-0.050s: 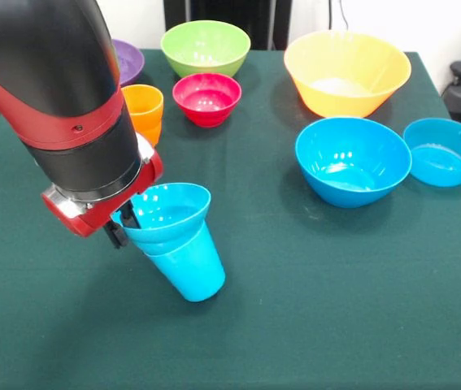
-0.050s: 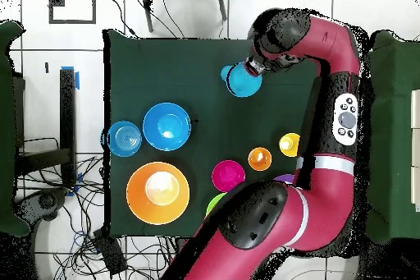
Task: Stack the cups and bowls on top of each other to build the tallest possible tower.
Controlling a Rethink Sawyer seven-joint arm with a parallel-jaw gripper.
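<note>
Arm point(image 1: 67, 89) low at the table's point(image 1: 311, 325) front-left | yellow-orange bowl point(image 1: 348, 71), big blue bowl point(image 1: 352, 160) wait apart, unstacked | tower point(image 1: 177, 240) so far: small blue bowl on blue cup, tilted | gripper point(image 1: 123, 226) at the bowl's rim, jaws clamped on it | step: seating first bowl; next likely calls for release, then fetching a wider bowl.

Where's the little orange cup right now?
In the front view, the orange cup stands at far left, between the purple bowl and red bowl.
</note>
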